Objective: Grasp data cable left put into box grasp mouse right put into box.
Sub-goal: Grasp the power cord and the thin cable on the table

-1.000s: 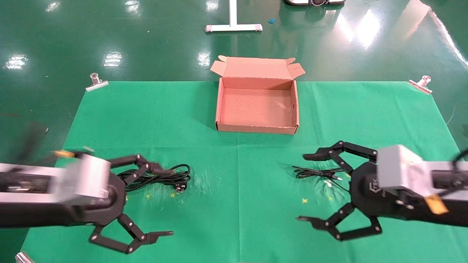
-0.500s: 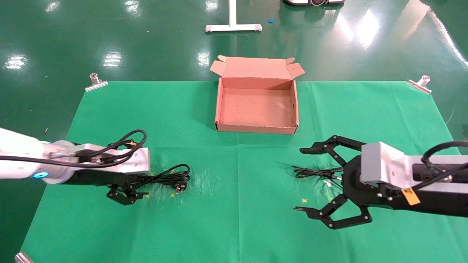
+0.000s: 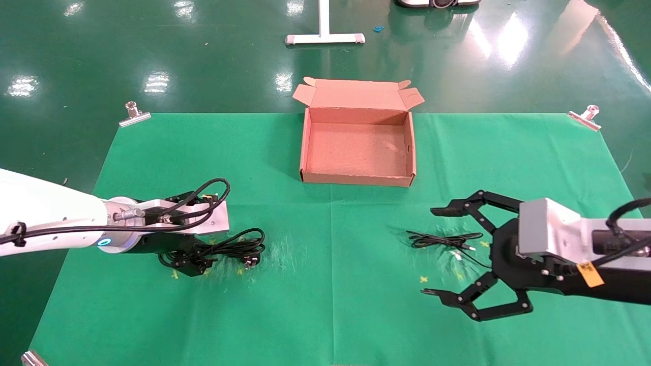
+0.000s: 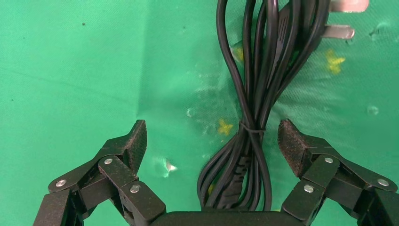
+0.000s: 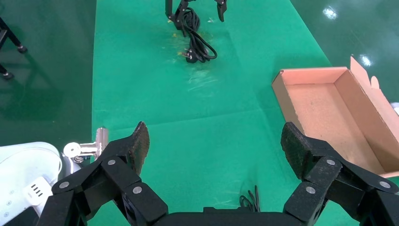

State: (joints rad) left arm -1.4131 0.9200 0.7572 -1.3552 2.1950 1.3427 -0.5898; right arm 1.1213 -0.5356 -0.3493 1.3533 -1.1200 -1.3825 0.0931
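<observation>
The data cable (image 3: 239,246), a thick black looped bundle with a pronged plug, lies on the green cloth at the left. My left gripper (image 3: 189,260) is open and low over its left end. In the left wrist view the cable (image 4: 254,94) runs between the spread fingers of that gripper (image 4: 212,136), nearer one pad, and neither pad touches it. My right gripper (image 3: 435,251) hangs open at the right, above a thin black cord (image 3: 441,239). The mouse body is hidden. The brown box (image 3: 356,178) stands open and empty at the middle back, and shows in the right wrist view (image 5: 306,70).
Metal clips (image 3: 134,114) (image 3: 586,118) pin the cloth's far corners. A white stand foot (image 3: 324,38) is on the floor behind the box. The right wrist view shows the cord (image 5: 249,200), the far cable (image 5: 197,37) and a clip (image 5: 87,148).
My left gripper turned from lying sideways to pointing down and moved right onto the cable's left end. My right gripper shifted slightly right, still open.
</observation>
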